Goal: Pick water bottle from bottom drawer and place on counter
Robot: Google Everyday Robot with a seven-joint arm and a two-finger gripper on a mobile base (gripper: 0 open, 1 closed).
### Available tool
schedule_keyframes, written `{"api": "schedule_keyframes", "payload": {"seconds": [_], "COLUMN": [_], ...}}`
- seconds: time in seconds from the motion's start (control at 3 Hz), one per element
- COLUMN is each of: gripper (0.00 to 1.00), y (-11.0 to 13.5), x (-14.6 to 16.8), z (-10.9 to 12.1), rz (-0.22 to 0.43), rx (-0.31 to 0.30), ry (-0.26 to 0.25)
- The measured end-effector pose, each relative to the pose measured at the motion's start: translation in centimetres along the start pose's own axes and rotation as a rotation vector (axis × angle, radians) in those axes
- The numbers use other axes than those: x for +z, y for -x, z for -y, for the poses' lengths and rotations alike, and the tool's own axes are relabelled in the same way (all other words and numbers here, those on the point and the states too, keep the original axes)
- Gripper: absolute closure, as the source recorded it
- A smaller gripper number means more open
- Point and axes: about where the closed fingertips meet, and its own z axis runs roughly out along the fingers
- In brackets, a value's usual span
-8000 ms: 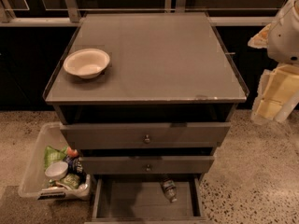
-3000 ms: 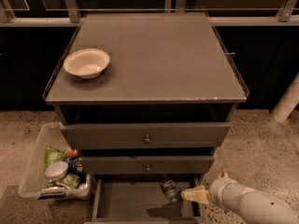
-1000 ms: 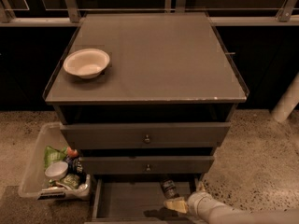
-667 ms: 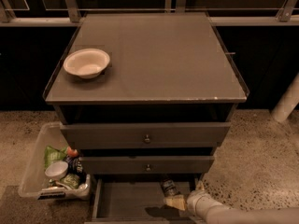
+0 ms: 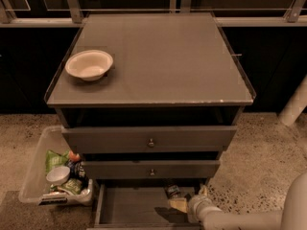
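The water bottle [image 5: 172, 191] lies at the back right of the open bottom drawer [image 5: 129, 208], just under the front of the middle drawer. It is small and clear with a dark band. My gripper [image 5: 178, 203] reaches in from the lower right, low inside the drawer, right in front of the bottle and touching or nearly touching it. The white arm [image 5: 240, 218] runs off to the right edge. The counter [image 5: 158, 56] is the broad grey-brown top above the drawers.
A white bowl [image 5: 89, 64] sits on the counter's left side. Two knobbed drawers [image 5: 150, 142] stand slightly pulled out above the bottom one. A clear bin [image 5: 38, 174] with snack packets and a cup sits on the floor at the left. A white post [image 5: 295, 104] stands at the right.
The arm came down from the upper right into the bottom drawer. Over the last second the gripper crept a little further back toward the bottle. The bottle has not moved.
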Motion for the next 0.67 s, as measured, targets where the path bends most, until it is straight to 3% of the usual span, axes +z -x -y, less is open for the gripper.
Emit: {"api": "schedule_keyframes", "payload": {"seconds": [0.67], "gripper": [0.0], "y": [-0.05], "x": [0.06], "z": [0.33], "rz": [0.031], "rx": [0.011], "ry": [-0.012]}}
